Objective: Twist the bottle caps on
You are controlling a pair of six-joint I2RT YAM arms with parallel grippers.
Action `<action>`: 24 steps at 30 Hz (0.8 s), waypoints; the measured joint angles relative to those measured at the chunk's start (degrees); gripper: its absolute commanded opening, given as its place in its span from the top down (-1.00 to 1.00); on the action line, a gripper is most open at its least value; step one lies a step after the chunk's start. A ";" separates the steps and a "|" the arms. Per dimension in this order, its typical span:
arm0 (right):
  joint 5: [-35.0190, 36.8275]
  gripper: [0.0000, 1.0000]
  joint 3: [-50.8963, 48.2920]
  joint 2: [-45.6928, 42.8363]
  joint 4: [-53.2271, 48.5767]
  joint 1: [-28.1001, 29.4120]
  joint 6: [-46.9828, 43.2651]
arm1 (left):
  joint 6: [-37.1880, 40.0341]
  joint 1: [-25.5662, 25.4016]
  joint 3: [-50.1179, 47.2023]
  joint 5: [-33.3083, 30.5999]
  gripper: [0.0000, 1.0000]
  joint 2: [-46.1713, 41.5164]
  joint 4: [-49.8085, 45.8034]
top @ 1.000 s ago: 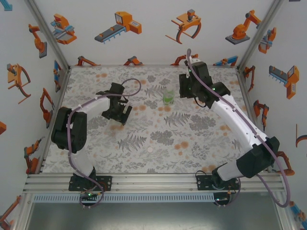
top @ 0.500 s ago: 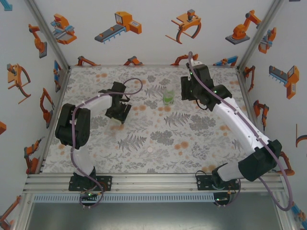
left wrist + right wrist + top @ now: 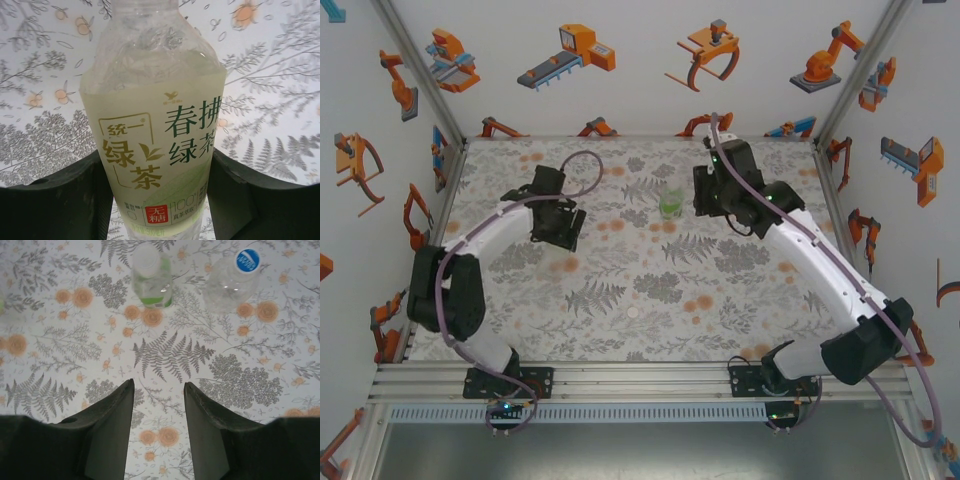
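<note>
The left fingers (image 3: 562,236) are shut on the yellow bottle (image 3: 155,150). In the left wrist view one dark finger presses on each side of it. Its label is pale yellow-green with green writing. In the top view these fingers are over the worktop (image 3: 720,290), at 10 o'clock from its middle.

The right fingers (image 3: 158,390) stand a little apart, with a narrow gap. Nothing is between them, just the flowery worktop below.

In the right wrist view the green bottle (image 3: 151,277) stands at 12 o'clock from those fingers, and well apart from them. It has a pale cap (image 3: 146,257) on top. The clear bottle stands at 1 o'clock (image 3: 231,287). It has a blue cap (image 3: 247,260) on it. The two bottles are apart.

In the top view the green bottle is just beside the right arm's tip, at 9 o'clock from it. A small white cap (image 3: 633,312) lies alone on the worktop, at 6 o'clock from the middle.
</note>
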 measured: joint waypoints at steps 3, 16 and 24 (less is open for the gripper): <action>-0.04 0.14 0.00 -0.02 -0.81 2.99 0.48 | -0.35 0.68 -2.05 2.51 0.45 -6.62 1.05; 2.58 0.14 0.00 1.86 -2.69 17.68 4.68 | -3.04 3.74 -12.39 21.44 1.00 -32.61 9.40; 3.54 0.14 -1.27 4.55 -2.51 24.06 8.83 | -3.50 3.91 -18.86 34.91 1.00 -45.88 17.75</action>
